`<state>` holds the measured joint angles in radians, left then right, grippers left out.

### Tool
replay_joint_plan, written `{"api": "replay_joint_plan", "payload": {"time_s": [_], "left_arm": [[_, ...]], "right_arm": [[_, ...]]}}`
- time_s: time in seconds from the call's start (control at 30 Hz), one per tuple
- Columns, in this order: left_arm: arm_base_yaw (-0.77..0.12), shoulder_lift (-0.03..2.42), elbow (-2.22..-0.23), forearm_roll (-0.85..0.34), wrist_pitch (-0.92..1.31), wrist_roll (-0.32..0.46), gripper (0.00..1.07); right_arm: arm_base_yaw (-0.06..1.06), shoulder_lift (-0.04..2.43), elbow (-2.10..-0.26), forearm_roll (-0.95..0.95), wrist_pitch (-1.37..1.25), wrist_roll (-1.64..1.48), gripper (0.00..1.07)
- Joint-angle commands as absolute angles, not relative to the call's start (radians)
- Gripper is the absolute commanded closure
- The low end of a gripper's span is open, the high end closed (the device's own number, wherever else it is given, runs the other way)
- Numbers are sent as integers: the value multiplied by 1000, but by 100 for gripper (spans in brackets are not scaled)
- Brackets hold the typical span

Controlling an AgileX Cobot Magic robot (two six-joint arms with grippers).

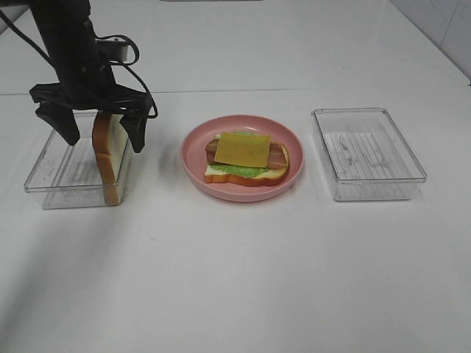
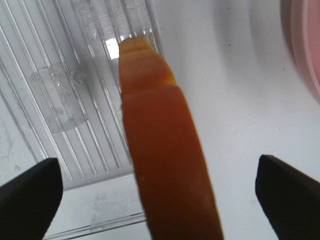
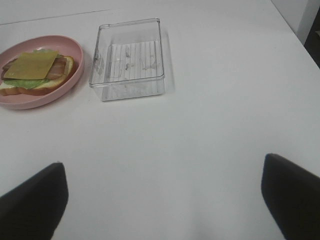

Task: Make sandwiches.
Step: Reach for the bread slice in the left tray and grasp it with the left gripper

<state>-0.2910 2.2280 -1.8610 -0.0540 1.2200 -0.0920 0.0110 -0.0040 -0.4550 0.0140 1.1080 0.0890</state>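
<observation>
Both grippers wide open: left gripper (image 1: 100,131) straddles upright bread slice (image 1: 109,156) (left tray (image 1: 44,173)).

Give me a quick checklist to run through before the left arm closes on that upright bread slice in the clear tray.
1. Left pincer open: ok, jaws stand wide.
2. White bread slice with orange-brown crust between the jaws: ok, the left wrist view shows its crust centred between the fingers.
3. Slice standing on edge at the left clear plastic tray: ok, though whether it leans on the tray wall, cannot tell.
4. Stack on the round pink plate ready for a top slice: ok, yellow cheese slice lies uppermost.
5. Right pincer clear of the plate: ok, open over bare table.
6. Right clear plastic tray out of the path: ok.
</observation>
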Motion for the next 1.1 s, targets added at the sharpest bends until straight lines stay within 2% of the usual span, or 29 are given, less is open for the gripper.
{"api": "replay_joint_plan", "payload": {"time_s": [0.03, 0.07, 0.1, 0.13, 0.17, 0.2, 0.23, 0.3, 0.33, 0.37, 0.4, 0.43, 0.87, 1.1], "left_arm": [[-292, 2232, -1855, -54, 1321, -88, 7], [-292, 2232, -1855, -54, 1321, -88, 7], [-292, 2232, -1855, -54, 1321, -78, 10], [-292, 2232, -1855, -54, 1321, -71, 18], [-292, 2232, -1855, -54, 1321, -71, 18], [-292, 2232, -1855, -54, 1321, -68, 27], [-292, 2232, -1855, -54, 1321, -68, 27], [-292, 2232, -1855, -54, 1321, -62, 82], [-292, 2232, -1855, -54, 1321, -62, 82], [-292, 2232, -1855, -54, 1321, -62, 96], [-292, 2232, -1855, -54, 1321, -62, 96], [-292, 2232, -1855, -53, 1321, -61, 107], [-292, 2232, -1855, -54, 1321, -63, 107], [-292, 2232, -1855, -54, 1321, -118, 107]], "right_arm": [[6, -35, -454, 17, 1099, 85, 9], [6, -35, -454, 17, 1099, 85, 9], [6, -35, -454, 17, 1099, 85, 9], [6, -35, -454, 17, 1099, 85, 9], [6, -35, -454, 17, 1099, 85, 9], [6, -35, -454, 17, 1099, 85, 9], [6, -35, -454, 17, 1099, 85, 9], [6, -35, -454, 17, 1099, 85, 9], [6, -35, -454, 17, 1099, 85, 9], [6, -35, -454, 17, 1099, 85, 9], [6, -35, -454, 17, 1099, 85, 9], [6, -35, -454, 17, 1099, 85, 9], [6, -35, -454, 17, 1099, 85, 9], [6, -35, -454, 17, 1099, 85, 9]]}}
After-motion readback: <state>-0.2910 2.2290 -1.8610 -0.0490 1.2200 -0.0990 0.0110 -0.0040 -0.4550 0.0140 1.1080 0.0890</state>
